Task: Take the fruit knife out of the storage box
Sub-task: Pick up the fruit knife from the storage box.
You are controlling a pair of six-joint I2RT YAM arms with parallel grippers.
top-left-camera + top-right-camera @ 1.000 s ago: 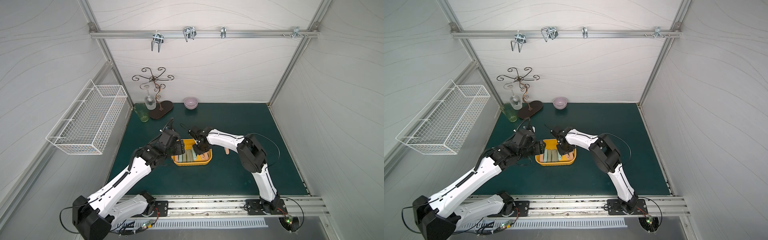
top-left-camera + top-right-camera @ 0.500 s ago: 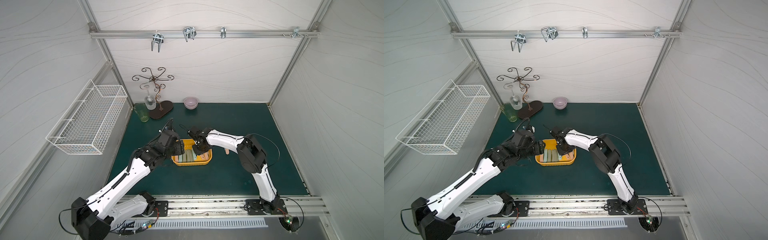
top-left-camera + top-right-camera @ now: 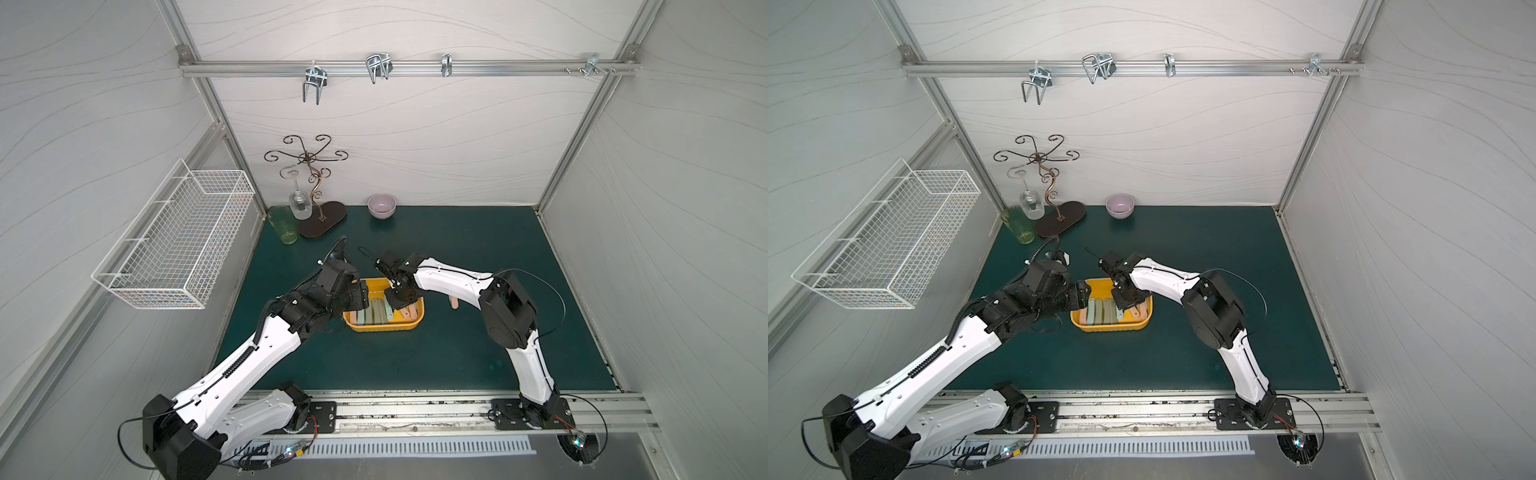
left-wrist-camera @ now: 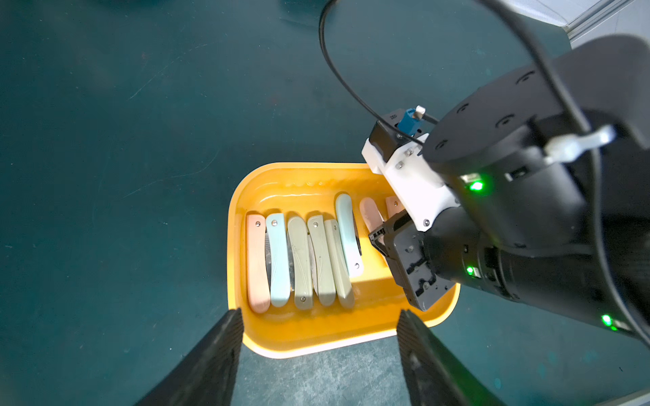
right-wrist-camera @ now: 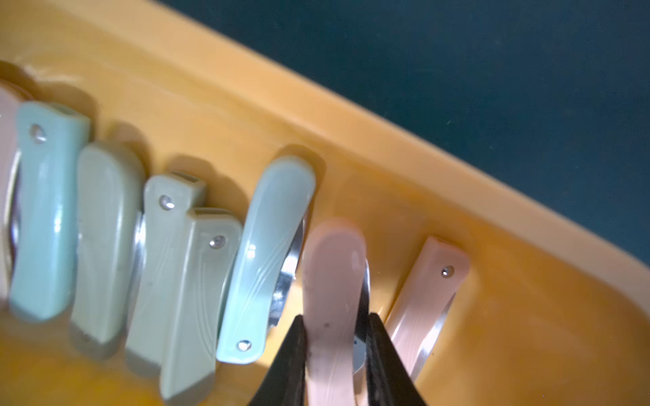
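Note:
The yellow storage box (image 3: 382, 328) (image 3: 1108, 328) lies mid-mat with several folded fruit knives side by side in it, pink, pale blue and grey-green. In the right wrist view my right gripper (image 5: 334, 320) is shut on a pink fruit knife (image 5: 330, 281) that stands tilted above the box floor (image 5: 351, 140). From above, the right gripper (image 3: 399, 297) (image 3: 1126, 297) reaches down into the box. My left gripper (image 4: 320, 313) (image 3: 361, 295) is open at the box's left short end, its fingers (image 4: 232, 327) well above the rim (image 4: 316, 337).
A pink knife (image 3: 455, 302) lies on the mat right of the box, under the right forearm. At the back stand a green glass (image 3: 282, 226), a wire stand with a wine glass (image 3: 322, 216) and a lilac bowl (image 3: 381, 205). A white wire basket (image 3: 174, 245) hangs on the left wall.

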